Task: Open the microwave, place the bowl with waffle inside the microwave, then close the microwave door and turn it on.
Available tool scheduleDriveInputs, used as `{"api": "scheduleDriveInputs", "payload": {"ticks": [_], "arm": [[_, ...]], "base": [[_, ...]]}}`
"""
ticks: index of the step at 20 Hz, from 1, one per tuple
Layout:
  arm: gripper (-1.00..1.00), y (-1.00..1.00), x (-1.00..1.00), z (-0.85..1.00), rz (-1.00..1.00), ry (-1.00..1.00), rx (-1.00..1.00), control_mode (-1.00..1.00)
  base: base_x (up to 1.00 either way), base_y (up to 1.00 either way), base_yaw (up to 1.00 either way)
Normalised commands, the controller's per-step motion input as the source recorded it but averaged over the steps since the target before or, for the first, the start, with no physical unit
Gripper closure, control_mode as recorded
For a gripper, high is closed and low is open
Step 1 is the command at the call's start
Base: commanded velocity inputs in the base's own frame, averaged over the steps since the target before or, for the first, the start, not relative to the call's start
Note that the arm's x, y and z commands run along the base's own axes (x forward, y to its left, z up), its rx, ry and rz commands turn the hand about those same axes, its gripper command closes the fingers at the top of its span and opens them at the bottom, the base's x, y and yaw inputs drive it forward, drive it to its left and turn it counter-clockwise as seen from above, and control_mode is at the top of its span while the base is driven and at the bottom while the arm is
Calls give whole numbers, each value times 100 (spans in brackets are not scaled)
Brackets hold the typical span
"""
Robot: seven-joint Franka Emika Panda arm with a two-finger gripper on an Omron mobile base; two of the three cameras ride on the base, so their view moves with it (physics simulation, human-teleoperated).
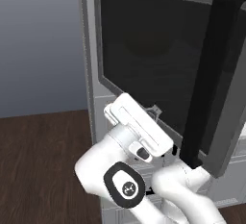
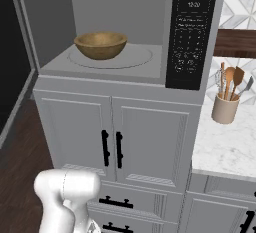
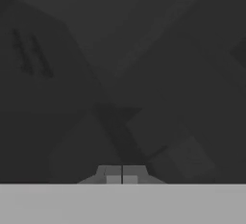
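Grey frame and dark glass fill my left base view: the microwave door (image 1: 158, 69) stands swung open, its long black bar handle (image 1: 211, 79) near the far edge. In the right base view I see the microwave (image 2: 120, 32) cavity open, with the black keypad panel (image 2: 192, 32) to its right. The brownish bowl (image 2: 100, 45) sits inside on the cavity floor. The gripper (image 3: 122, 175) has its jaws pressed together, holding nothing, close to the dark glass.
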Motion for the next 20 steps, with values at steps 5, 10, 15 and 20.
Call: {"api": "scheduleDriveInputs", "payload": {"ticks": [5,10,15,20], "arm": [[100,-100,3,63,1,-2,0,-100],[100,-94,27,42,6,0,0,-100],[100,-71,40,29,12,2,0,-100],[100,-62,59,17,18,17,2,-100]], "base": [[0,0,0],[0,0,0],[0,0,0],[0,0,0]]}}
